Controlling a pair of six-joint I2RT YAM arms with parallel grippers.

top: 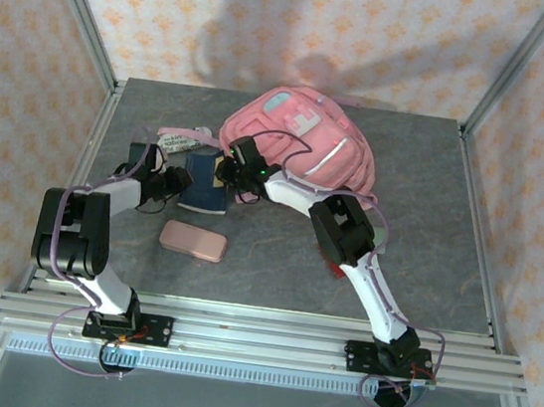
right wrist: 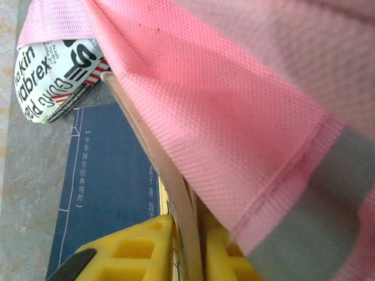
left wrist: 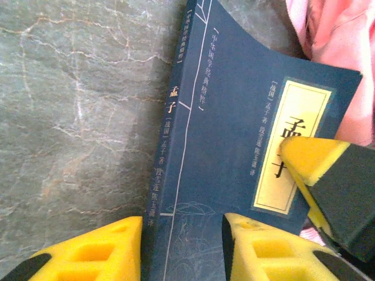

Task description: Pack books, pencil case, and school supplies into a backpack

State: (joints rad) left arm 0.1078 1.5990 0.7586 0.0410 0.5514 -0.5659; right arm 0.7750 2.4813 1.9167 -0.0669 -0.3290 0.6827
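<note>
—Navy book [left wrist: 222,146] with the yellow label: where is it?

—On the grey table [top: 427,244], just left of the pink backpack [top: 301,137], at the centre of the overhead view. In your left wrist view it runs from the top edge down to the bottom centre.

—And my left gripper [left wrist: 180,225]?

—Your jaws stand apart at the bottom of that view, straddling the book's spine edge. One yellow finger is over bare table, the other over the cover.

—The right gripper [right wrist: 187,225]?

—Your fingers are on either side of a thin tan edge [right wrist: 138,136] that runs up under the backpack's pink fabric, at the bottom centre of the right wrist view. You can't tell from these views whether that edge is a book or part of the bag. One of that gripper's yellow fingers shows at the right of your left wrist view, over the book's yellow label.

—Anything else?

—The pink pencil case [top: 193,241] lies apart, below the book in the overhead view. A white printed tag [right wrist: 53,76] on a pink strap sits at the upper left of your right wrist view, above the book.
</note>
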